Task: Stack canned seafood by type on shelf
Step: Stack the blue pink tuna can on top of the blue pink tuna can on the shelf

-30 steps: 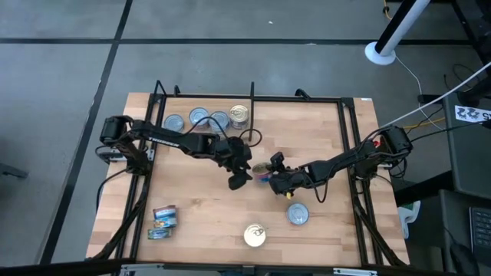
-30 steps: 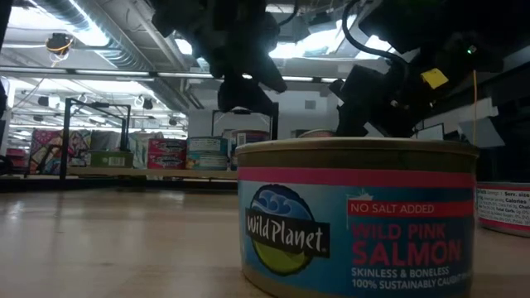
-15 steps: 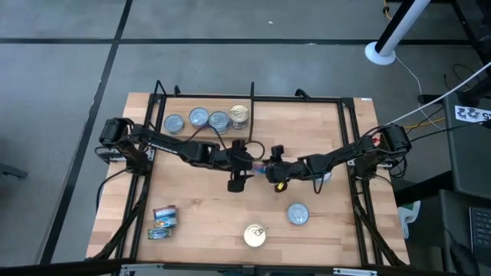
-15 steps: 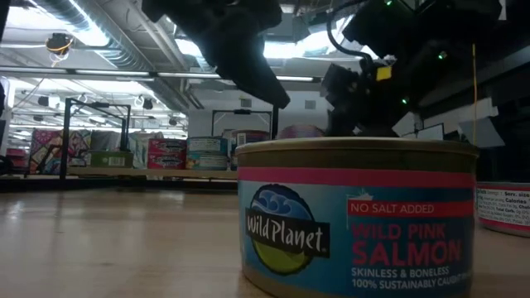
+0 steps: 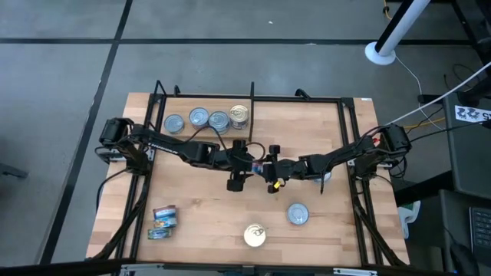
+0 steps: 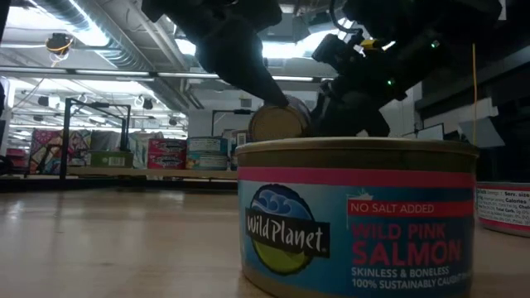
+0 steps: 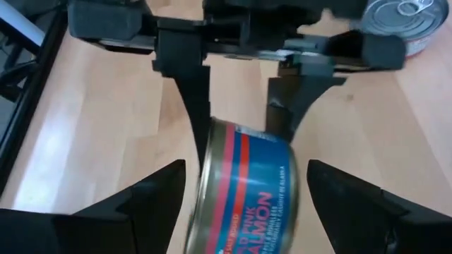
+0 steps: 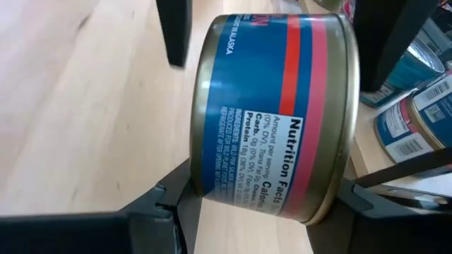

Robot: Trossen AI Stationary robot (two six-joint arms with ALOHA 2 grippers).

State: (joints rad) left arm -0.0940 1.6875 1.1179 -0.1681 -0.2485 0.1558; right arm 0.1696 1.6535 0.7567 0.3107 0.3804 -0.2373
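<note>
My right gripper holds a blue and red salmon tin on its side, fingers clamped on its flat ends, above the middle of the table. Directly facing it, my left gripper stands wide, one finger at each side of the same tin, not yet closed on it. Beyond my left gripper a row of four tins lines the shelf's back edge. Toward the front sit two round tins and two flat labelled ones

Blue-and-red salmon tin lies on its side, clamped between right gripper's fingers; two other dark fingers flank it above wooden board.
</note>
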